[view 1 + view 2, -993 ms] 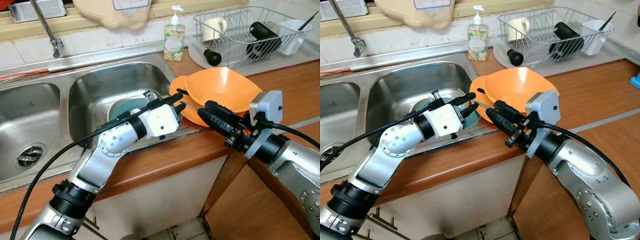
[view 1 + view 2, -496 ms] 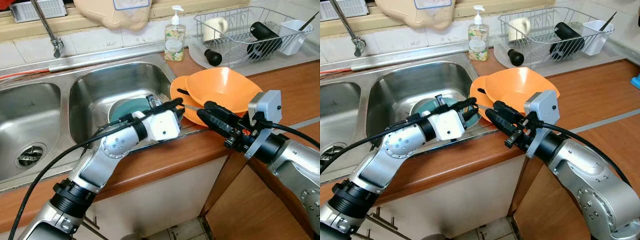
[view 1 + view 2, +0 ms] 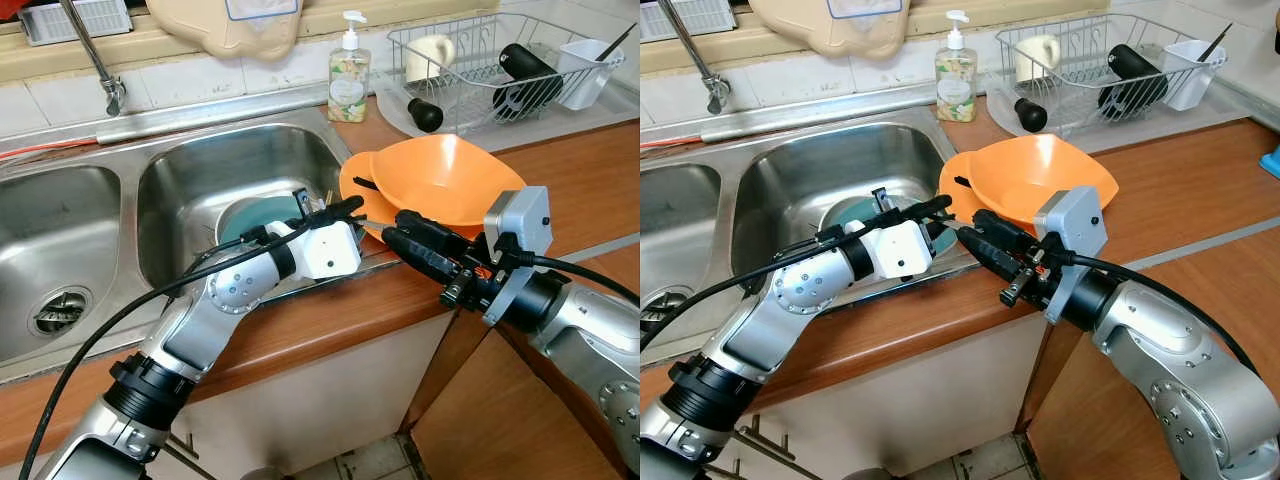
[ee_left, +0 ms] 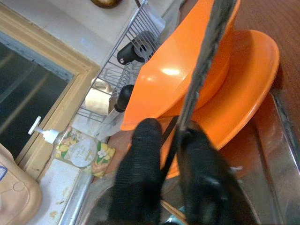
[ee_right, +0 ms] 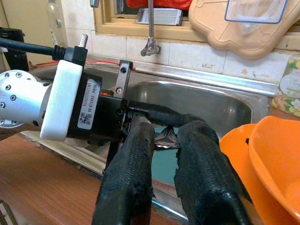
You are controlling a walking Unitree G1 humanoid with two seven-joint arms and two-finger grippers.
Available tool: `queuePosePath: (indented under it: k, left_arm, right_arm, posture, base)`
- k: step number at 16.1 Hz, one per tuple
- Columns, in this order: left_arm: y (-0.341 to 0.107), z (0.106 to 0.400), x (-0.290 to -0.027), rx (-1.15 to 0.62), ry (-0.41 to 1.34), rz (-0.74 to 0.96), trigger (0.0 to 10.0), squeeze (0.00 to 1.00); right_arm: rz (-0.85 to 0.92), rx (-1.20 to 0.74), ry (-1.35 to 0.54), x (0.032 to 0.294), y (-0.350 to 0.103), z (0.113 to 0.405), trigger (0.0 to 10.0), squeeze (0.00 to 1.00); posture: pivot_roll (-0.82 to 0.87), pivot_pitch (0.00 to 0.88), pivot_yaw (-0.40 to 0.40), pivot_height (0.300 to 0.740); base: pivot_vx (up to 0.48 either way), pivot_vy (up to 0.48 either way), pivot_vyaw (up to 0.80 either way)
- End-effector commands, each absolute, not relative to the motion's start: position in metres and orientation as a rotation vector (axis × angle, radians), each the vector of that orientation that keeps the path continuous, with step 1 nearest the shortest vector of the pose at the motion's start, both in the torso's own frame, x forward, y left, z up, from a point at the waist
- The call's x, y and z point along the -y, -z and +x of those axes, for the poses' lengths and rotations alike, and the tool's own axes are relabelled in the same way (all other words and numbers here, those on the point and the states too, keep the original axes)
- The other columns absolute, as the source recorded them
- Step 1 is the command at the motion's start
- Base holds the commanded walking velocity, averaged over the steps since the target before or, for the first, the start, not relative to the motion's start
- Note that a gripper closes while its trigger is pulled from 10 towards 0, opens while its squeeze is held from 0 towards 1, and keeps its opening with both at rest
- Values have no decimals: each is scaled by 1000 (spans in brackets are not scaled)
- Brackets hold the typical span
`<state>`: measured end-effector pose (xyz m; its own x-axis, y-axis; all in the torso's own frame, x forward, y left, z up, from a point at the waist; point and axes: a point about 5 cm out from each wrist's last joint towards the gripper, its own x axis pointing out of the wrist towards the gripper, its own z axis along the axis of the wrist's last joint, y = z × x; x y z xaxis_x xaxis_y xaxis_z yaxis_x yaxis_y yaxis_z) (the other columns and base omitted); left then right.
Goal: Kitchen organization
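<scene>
Grippers meet at the sink's [image 3: 150, 190] right rim. Left gripper [image 3: 345, 210] pinches a thin utensil [image 4: 206, 56] beside the orange bowl [image 3: 450, 180], which sits on an orange plate [image 3: 365, 190]. Right gripper [image 5: 161, 140], fingers slightly parted, has the utensil's other end between them. Teal plate [image 3: 255, 215] lies in the basin.

Domestic kitchen: double stainless sink [image 3: 60, 240] with tap [image 3: 95, 55] set in a wooden counter [image 3: 590, 180], soap dispenser [image 3: 348, 72] and wire dish rack [image 3: 500, 60] beyond the fingers.
</scene>
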<state>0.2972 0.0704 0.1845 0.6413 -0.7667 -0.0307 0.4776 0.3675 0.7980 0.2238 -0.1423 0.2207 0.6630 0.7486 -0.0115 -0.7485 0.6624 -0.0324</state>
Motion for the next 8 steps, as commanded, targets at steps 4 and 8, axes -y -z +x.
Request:
queuePosePath:
  k: [4, 8]
  left_arm:
    - [-187, 300, -72, 376, 828, 884, 0, 0]
    - [-187, 301, -74, 373, 832, 896, 0, 0]
  right_arm:
    - [-62, 13, -852, 141, -224, 222, 3176, 0]
    - [-81, 8, -825, 142, -223, 225, 10000, 1000]
  posture:
    - [-48, 0, 78, 740]
    - [-47, 0, 77, 740]
  base:
    - [0, 0, 0]
    - [0, 0, 0]
